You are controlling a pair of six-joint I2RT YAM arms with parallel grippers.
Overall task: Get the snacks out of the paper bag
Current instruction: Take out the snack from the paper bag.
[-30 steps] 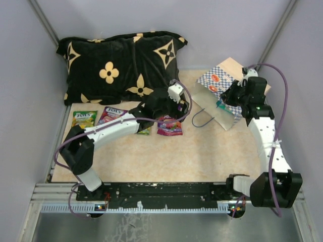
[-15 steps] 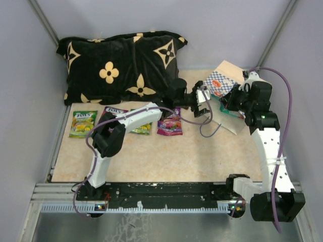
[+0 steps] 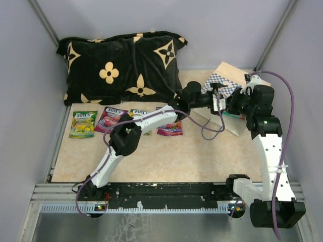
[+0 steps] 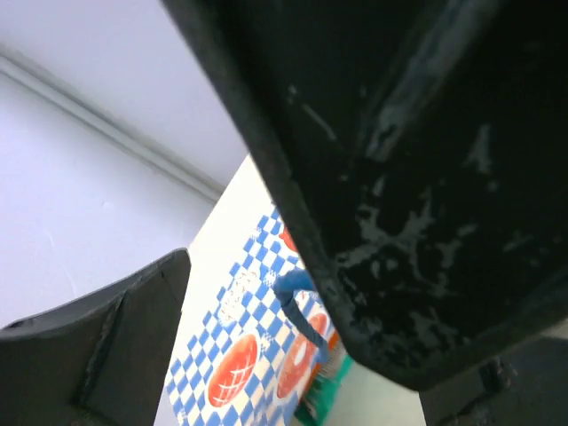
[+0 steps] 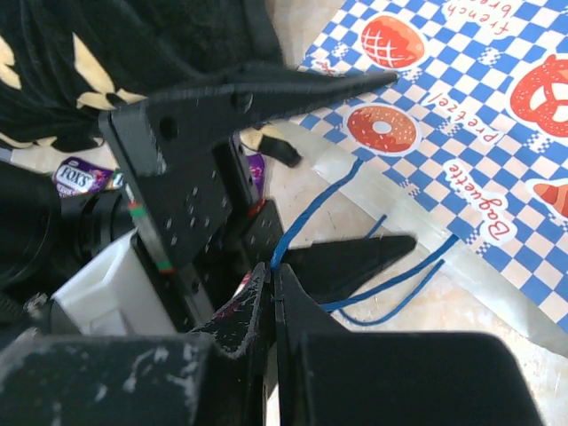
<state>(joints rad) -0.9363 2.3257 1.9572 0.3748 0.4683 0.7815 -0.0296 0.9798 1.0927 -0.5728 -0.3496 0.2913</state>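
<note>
- Lying across the upper left of the top view is a big, soft black cushion with tan flowers (image 3: 121, 65).
- Below it, a flat tan table top (image 3: 202, 156) fills the middle of the frame.
- A long white and black left arm (image 3: 146, 121) reaches from the bottom left up to the upper right. Its left gripper (image 3: 218, 102) is just beside the bag, and its jaws stand wide apart. In the left wrist view the bag shows through the gap.
- A white and black right arm (image 3: 270, 151) stands along the right side. On its right gripper (image 5: 272, 277) the jaws are pressed together, and they pinch a thin blue cord handle (image 5: 318, 202).
- A small blue-and-white checkered paper bag with orange bread pictures (image 3: 218, 80) sits tilted in the upper right.
- Four snacks lie in a row at the middle left:
  - a shiny green packet (image 3: 83, 123);
  - a magenta packet (image 3: 112, 117);
  - a second green packet (image 3: 137, 115), half under the left arm;
  - a purple-pink packet (image 3: 170, 128).
- A bit of teal (image 4: 321, 404) shows at the bag's lower edge, too little to tell what it is.
</note>
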